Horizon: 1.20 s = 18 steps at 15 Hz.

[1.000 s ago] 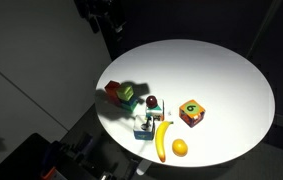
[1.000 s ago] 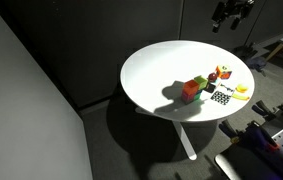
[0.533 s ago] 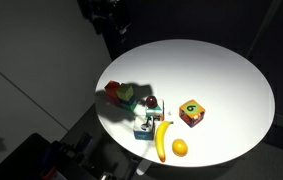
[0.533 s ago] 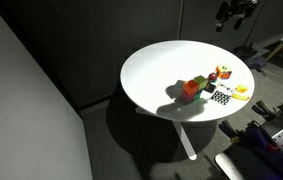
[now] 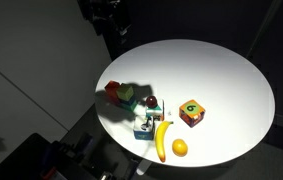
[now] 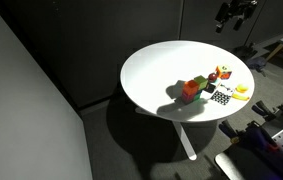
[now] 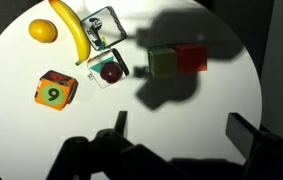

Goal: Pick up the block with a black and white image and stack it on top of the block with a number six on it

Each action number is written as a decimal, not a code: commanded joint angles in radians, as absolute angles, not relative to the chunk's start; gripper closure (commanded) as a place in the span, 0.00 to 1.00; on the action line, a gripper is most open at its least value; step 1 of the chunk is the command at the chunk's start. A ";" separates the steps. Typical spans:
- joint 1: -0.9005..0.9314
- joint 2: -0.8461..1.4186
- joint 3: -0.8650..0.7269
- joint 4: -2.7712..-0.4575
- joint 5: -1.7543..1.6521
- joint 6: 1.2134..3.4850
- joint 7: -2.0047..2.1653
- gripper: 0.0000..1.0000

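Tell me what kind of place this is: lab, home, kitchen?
Probably a lab or test studio: a round white pedestal table, dark wall panels all around, and metal rig hardware beside the table.

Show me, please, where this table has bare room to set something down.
The half of the table away from the banana is bare, from the six block and the green and red blocks out to the rim. Around the banana, orange and picture block it is crowded, with only narrow gaps.
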<state>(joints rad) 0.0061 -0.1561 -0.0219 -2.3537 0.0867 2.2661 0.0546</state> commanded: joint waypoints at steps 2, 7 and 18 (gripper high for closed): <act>-0.024 -0.135 -0.032 -2.355 0.064 2.268 0.060 0.00; -0.057 -0.097 -0.054 -2.367 0.038 2.277 0.039 0.00; -0.094 0.004 -0.105 -2.468 0.045 2.441 -0.161 0.00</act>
